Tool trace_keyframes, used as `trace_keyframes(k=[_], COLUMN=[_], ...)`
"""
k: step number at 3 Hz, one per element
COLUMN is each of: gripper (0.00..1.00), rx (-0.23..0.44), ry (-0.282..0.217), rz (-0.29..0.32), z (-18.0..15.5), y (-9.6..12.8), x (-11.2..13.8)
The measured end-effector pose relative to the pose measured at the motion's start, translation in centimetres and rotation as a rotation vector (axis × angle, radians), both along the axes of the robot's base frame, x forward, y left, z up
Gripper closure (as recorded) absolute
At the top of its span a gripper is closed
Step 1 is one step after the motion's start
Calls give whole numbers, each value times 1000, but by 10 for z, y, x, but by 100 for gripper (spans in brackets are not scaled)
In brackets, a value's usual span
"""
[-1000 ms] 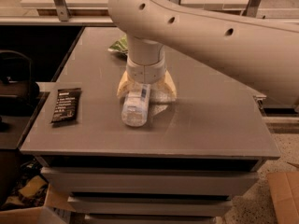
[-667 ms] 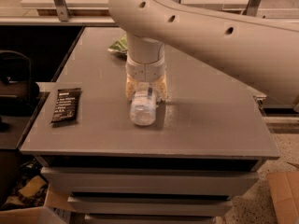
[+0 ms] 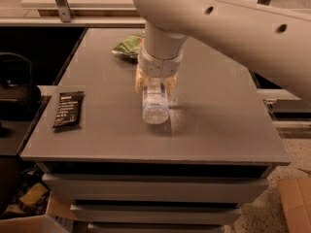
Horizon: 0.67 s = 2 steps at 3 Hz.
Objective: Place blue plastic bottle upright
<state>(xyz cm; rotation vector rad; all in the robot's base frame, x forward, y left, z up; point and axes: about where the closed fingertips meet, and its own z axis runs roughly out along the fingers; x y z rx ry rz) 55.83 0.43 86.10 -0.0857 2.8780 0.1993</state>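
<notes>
Gripper (image 3: 155, 83) over mid-tabletop (image 3: 218, 130), jaws pinching the bottle (image 3: 155, 107).
Green bag (image 3: 127, 46) lies just behind it, black wrapper (image 3: 68, 109) well left, both apart.

blue plastic bottle (image 3: 155, 108), tilted, clamped in hand (image 3: 156, 85) over table (image 3: 223, 125)

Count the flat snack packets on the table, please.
2. The black wrapper lies near the left edge of the table; the green snack bag sits at the far side, partly behind the arm. More may hide there. The claw grips the blue plastic bottle mid-table.
</notes>
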Motion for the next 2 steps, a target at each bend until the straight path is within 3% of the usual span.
trace_keyframes(k=[1, 2], gripper=[100, 100], rx=[63, 139], ry=[-98, -203], rz=[80, 165], z=[20, 33], y=[4, 9], x=[-3, -5])
